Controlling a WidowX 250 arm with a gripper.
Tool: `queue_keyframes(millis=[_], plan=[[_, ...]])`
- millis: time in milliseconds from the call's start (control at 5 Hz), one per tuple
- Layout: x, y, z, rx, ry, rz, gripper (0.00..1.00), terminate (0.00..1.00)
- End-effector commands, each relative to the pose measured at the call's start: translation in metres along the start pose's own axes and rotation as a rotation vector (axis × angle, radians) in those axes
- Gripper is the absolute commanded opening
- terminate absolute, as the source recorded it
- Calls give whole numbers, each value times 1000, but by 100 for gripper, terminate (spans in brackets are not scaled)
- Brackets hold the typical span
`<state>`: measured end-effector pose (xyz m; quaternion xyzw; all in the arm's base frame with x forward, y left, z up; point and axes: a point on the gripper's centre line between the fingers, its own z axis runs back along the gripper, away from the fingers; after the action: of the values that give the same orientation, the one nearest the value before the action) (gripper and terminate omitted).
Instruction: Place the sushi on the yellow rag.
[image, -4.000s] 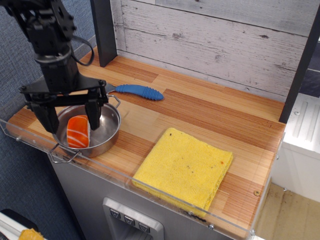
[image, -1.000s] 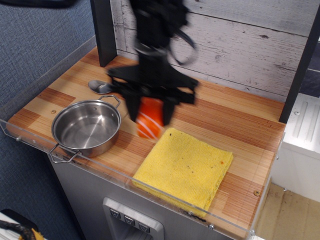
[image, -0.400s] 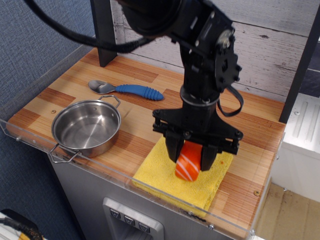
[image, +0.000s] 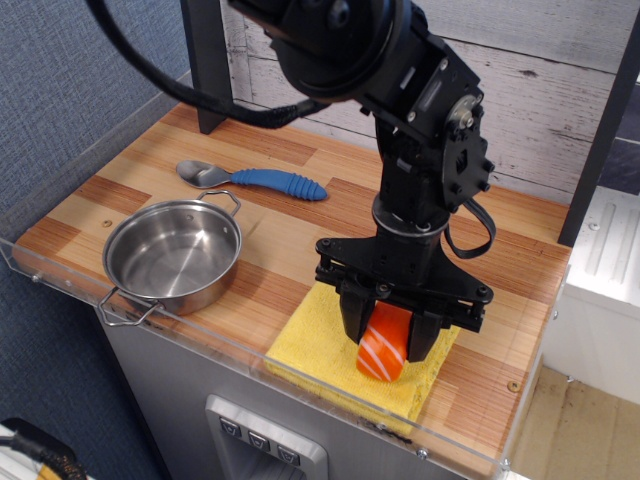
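Note:
The sushi (image: 383, 346) is orange with thin white stripes and sits between the black fingers of my gripper (image: 385, 342), which is shut on it. It is held low over the middle of the yellow rag (image: 310, 342), at or just above the cloth; I cannot tell if it touches. The rag lies on the wooden counter at the front right, and the arm and gripper cover part of it.
An empty steel pot (image: 175, 256) stands at the front left. A spoon with a blue handle (image: 252, 179) lies behind it. A clear plastic rim (image: 200, 340) runs along the counter's front edge. A dark post (image: 207, 60) stands at the back left.
The gripper lifted the sushi out of the pot, carried it right across the counter and has come down a little lower over the rag.

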<state>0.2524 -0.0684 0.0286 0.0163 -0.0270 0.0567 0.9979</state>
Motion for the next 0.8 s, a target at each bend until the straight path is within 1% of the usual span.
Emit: queue_keyframes(millis=[0, 200, 400, 600], plan=[[-9, 5, 17, -5, -15, -15, 100, 0], [-7, 6, 28, -8, -23, -20, 100, 0], [-4, 13, 47, -3, -46, 0, 100, 0], [-4, 31, 65, 28, -49, 10, 100, 0]])
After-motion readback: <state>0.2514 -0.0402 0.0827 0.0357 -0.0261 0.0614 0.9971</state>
